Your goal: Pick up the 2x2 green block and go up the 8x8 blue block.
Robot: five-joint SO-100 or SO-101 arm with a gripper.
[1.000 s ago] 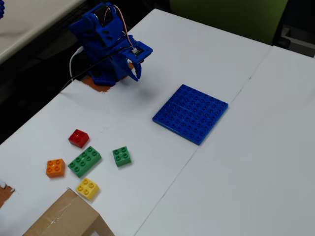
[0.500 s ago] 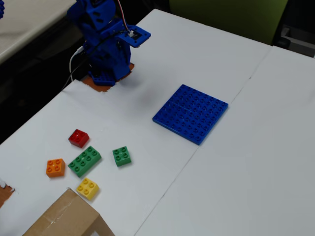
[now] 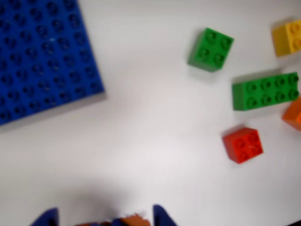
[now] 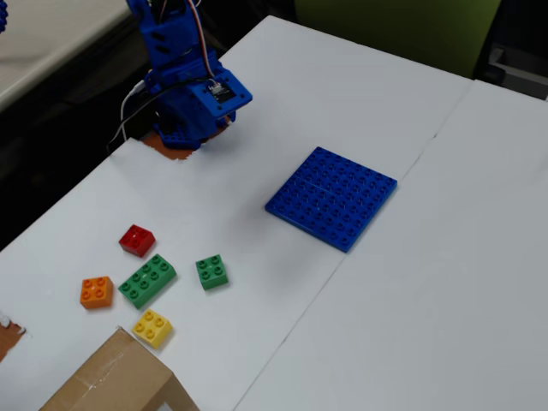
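We find the 2x2 green block (image 4: 211, 271) loose on the white desk (image 4: 385, 308), apart from its neighbours, likely so the hand can close on it alone. The 8x8 blue block (image 4: 331, 197) lies flat, well apart. The hand (image 3: 106, 217) holds nothing; its tips barely enter the wrist view, so whether it is spread we cannot tell. Only the fixed view shows the cardboard box (image 4: 116, 381).

In the fixed view, the bricks (image 4: 150, 281) lie left of the baseplate (image 4: 332, 198).
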